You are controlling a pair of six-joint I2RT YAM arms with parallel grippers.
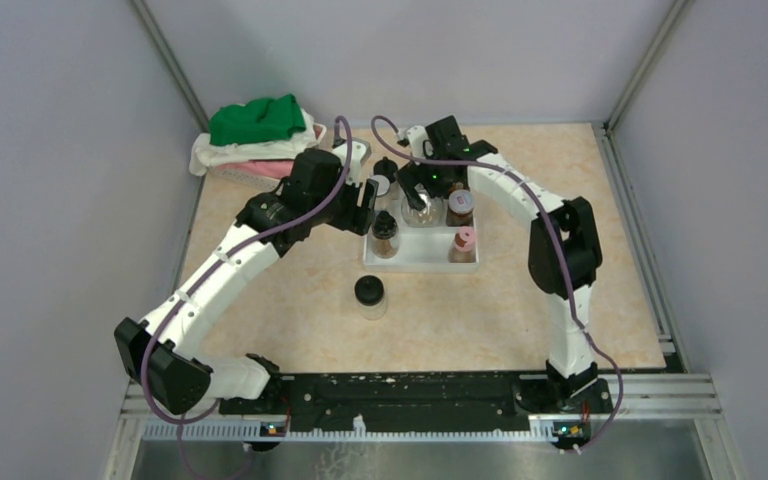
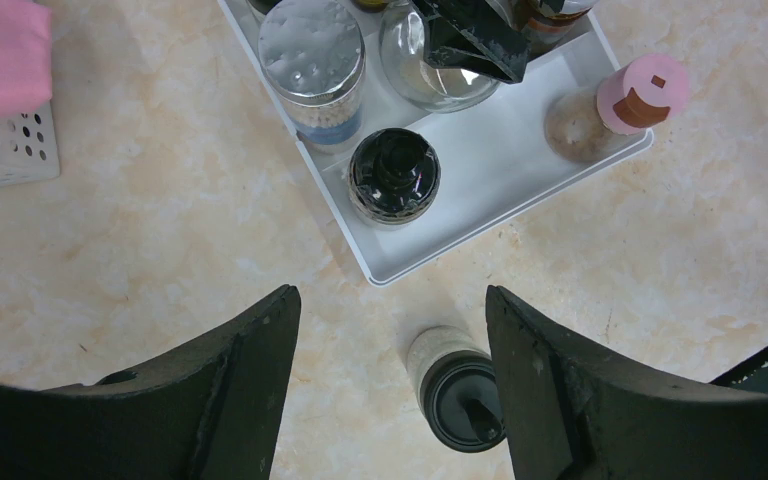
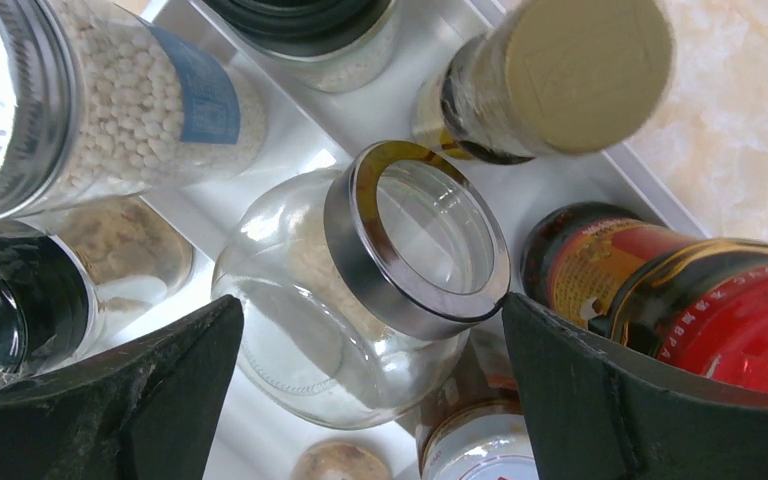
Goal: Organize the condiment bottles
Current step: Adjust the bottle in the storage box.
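Observation:
A white tray (image 1: 420,262) holds several condiment jars. One black-capped jar (image 1: 370,294) stands alone on the table in front of it, and shows in the left wrist view (image 2: 460,395) close to my right finger. My left gripper (image 1: 367,207) is open and empty above the tray's near-left corner (image 2: 390,295). My right gripper (image 1: 428,190) is open over the tray, its jaws (image 3: 372,300) on either side of a clear round jar with a silver-rimmed lid (image 3: 415,240); the right finger touches the lid's rim. Around it stand a red-capped jar (image 3: 730,310), a gold-capped amber bottle (image 3: 560,75) and a silver-capped jar of white beads (image 3: 110,100).
In the tray I also see a black-capped jar (image 2: 393,175), a silver-capped jar (image 2: 312,50) and a pink-capped bottle (image 2: 640,95). A white basket (image 1: 235,175) with green, white and pink cloths stands at the back left. Grey walls close in the table.

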